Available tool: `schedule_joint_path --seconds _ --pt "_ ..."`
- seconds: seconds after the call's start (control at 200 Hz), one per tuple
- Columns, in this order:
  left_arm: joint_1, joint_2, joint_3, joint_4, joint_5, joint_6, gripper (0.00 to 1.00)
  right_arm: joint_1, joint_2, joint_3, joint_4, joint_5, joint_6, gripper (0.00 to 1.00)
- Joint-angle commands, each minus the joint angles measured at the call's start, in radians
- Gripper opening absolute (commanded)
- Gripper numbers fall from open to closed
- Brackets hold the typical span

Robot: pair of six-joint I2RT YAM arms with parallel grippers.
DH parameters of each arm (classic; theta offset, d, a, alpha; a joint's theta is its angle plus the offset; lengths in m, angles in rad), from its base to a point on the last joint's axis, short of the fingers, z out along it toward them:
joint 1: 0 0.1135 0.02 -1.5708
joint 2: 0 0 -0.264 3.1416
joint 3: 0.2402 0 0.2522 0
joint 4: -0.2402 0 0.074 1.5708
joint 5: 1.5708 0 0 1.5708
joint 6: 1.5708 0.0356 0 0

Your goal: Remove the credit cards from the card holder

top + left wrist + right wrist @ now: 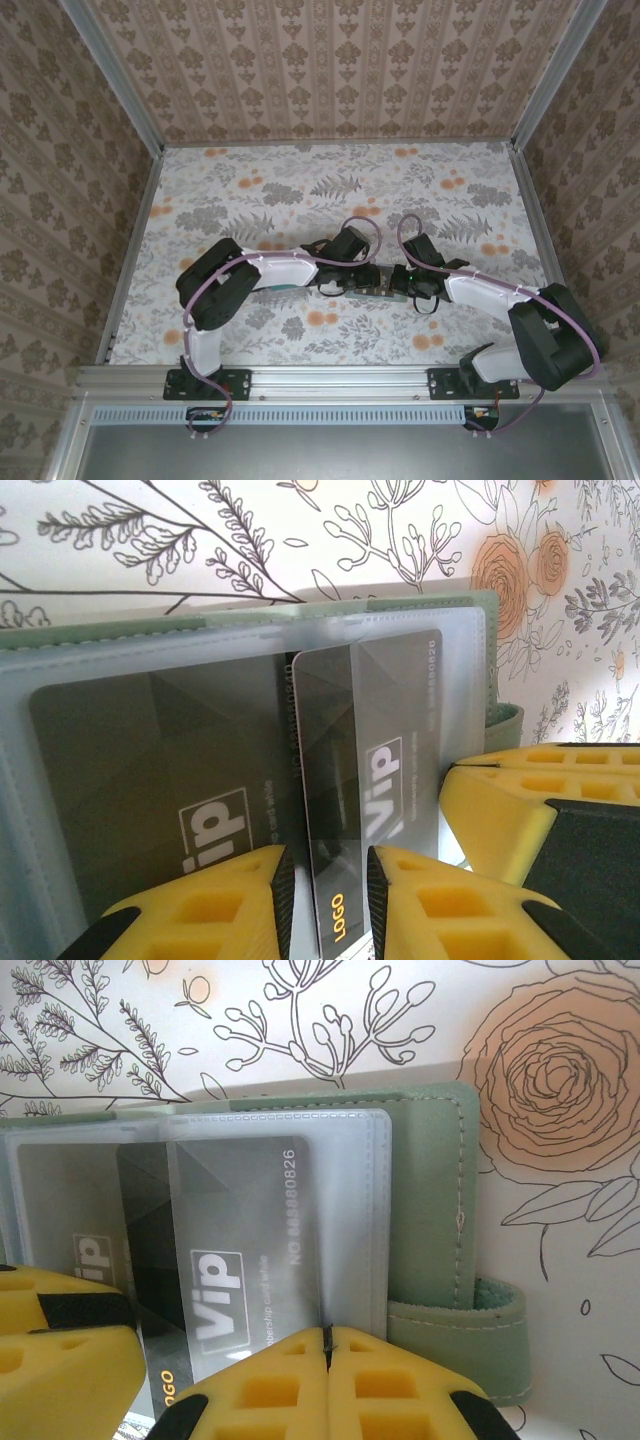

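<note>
The card holder (pixel 430 1200) lay open on the floral table (pixel 560 1020).
The right gripper (pixel 327 1360) was clenched at its near edge; the left gripper (pixel 332 880) sat part-open astride a card (pixel 340 780), grasp unclear.

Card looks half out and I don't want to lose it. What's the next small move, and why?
Probably close the left gripper on the card first, then draw it straight back to slide the card clear of its sleeve. The card already pokes out between that gripper's fingers, though a firm grip is unconfirmed. The shut right gripper sits at the holder's near edge, seemingly pinning it.
</note>
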Motion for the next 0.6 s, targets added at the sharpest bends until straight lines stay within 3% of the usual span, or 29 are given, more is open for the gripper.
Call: schedule_joint_path --seconds 0.0,0.38,0.47,0.555,0.595 --pt "-0.008 0.030 0.029 -0.029 0.024 0.010 0.29 0.006 0.020 -0.003 -0.024 -0.005 0.007 0.02" --pt "-0.006 0.017 0.011 0.035 0.056 -0.011 0.23 0.010 0.024 -0.001 -0.018 -0.014 0.008 0.02" --pt "-0.003 0.011 0.000 0.054 0.063 -0.021 0.15 0.009 0.024 0.000 -0.019 -0.014 0.009 0.02" --pt "0.003 0.008 -0.009 0.075 0.072 -0.031 0.14 0.009 0.024 0.001 -0.019 -0.014 0.008 0.02" --pt "0.006 0.007 -0.016 0.085 0.076 -0.036 0.06 0.010 0.024 0.001 -0.019 -0.014 0.009 0.02"
